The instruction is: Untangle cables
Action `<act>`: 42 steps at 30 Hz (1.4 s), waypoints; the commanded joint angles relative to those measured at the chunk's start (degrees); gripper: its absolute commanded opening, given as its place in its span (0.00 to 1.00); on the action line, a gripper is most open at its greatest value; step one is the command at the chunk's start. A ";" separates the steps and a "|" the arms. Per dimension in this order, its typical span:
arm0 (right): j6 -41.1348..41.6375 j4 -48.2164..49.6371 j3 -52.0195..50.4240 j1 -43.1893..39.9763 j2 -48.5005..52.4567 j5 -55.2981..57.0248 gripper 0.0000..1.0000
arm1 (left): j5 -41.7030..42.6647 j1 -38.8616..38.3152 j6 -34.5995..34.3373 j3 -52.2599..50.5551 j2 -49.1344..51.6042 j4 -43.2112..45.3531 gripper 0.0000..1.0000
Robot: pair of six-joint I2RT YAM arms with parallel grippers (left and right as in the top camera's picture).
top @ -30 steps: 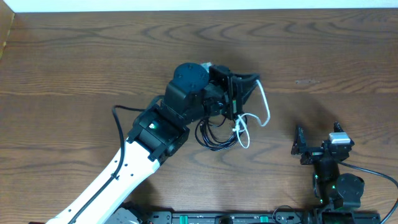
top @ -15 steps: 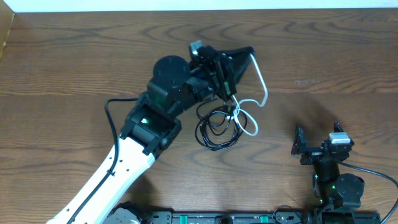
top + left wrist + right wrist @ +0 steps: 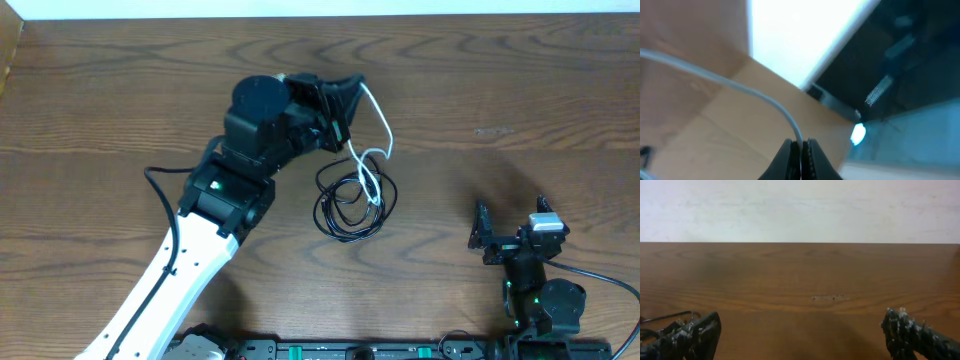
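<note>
my left gripper (image 3: pixel 801 146) pinches the white cable (image 3: pixel 740 88), raised above the black coil (image 3: pixel 350 207) mid-table; right gripper (image 3: pixel 801 330) gapes wide, idle. i fear its loop snags there, dragging the coil along.

short cable (image 3: pixel 381 136): white | coiled cables (image 3: pixel 347 213): black | table (image 3: pixel 520 100): dark brown, streaked wood grain | left gripper (image 3: pixel 801 150): black | left arm (image 3: pixel 190 268): white link, black wrist, small green light | right gripper (image 3: pixel 512 232): black | wall (image 3: pixel 800 210): off-white
</note>
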 commanded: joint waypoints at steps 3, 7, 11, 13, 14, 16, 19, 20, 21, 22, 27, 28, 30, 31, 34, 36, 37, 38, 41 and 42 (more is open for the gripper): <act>0.11 -0.24 -0.09 0.26 -0.02 0.44 0.99 | 4.98 -0.33 -3.63 0.57 -0.28 11.30 0.07; 0.11 -0.24 -0.09 0.26 -0.02 0.44 0.99 | 4.33 0.22 -3.45 0.57 -0.44 5.97 0.07; 0.11 -0.24 -0.09 0.26 -0.02 0.44 0.99 | 2.32 0.20 0.76 0.57 -0.20 -12.39 0.08; 0.11 -0.24 -0.09 0.26 -0.02 0.44 0.99 | 2.23 -0.28 2.69 0.52 0.04 -19.37 0.07; 0.11 -0.24 -0.09 0.26 -0.02 0.44 0.99 | 2.64 -0.68 3.48 0.52 0.11 -21.68 0.08; 0.11 -0.24 -0.09 0.26 -0.02 0.44 0.99 | 4.33 -1.66 3.45 0.52 0.11 -22.67 0.07; 0.11 -0.24 -0.09 0.26 -0.02 0.44 0.99 | 5.68 -3.37 3.50 0.52 0.09 -22.69 0.07; 0.11 -0.24 -0.09 0.26 -0.02 0.44 0.99 | 5.66 -3.80 3.50 0.52 0.09 -23.19 0.08; 0.11 -0.24 -0.09 0.26 -0.02 0.44 0.99 | 5.64 -4.13 3.85 0.52 0.09 -24.50 0.07; 0.11 -0.24 -0.09 0.26 -0.02 0.44 0.99 | 5.60 -4.39 4.48 0.52 0.09 -26.36 0.08; 0.11 -0.24 -0.09 0.26 -0.02 0.44 0.99 | 2.80 -4.44 10.93 0.52 0.11 -40.63 0.07; 0.11 -0.24 -0.09 0.26 -0.02 0.44 0.99 | 1.40 -4.39 12.61 0.52 0.11 -42.86 0.08; 0.11 -0.24 -0.09 0.26 -0.02 0.44 1.00 | -2.03 -4.37 16.61 0.52 0.09 -46.75 0.08; 0.11 -0.24 -0.09 0.26 -0.02 0.44 0.99 | -3.43 -4.37 18.32 0.52 0.07 -48.43 0.07; 0.11 -0.24 -0.09 0.26 -0.02 0.44 0.99 | -6.23 -4.37 23.89 0.52 0.02 -52.33 0.07; 0.11 -0.24 -0.09 0.26 -0.02 0.44 0.99 | -7.04 -4.37 28.30 0.52 -0.02 -53.27 0.07; 0.11 -0.24 -0.09 0.26 -0.02 0.44 0.99 | -6.95 -4.39 30.42 0.55 -0.15 -53.48 0.07; 0.11 -0.24 -0.09 0.26 -0.02 0.44 0.99 | -6.80 -4.39 32.39 0.55 -0.44 -53.48 0.07; 0.11 -0.24 -0.09 0.26 -0.02 0.44 0.99 | -6.01 -4.39 35.76 0.98 -2.10 -54.03 0.07; 0.11 -0.24 -0.09 0.26 -0.02 0.44 0.99 | -5.92 -4.39 36.11 1.55 -2.82 -54.55 0.07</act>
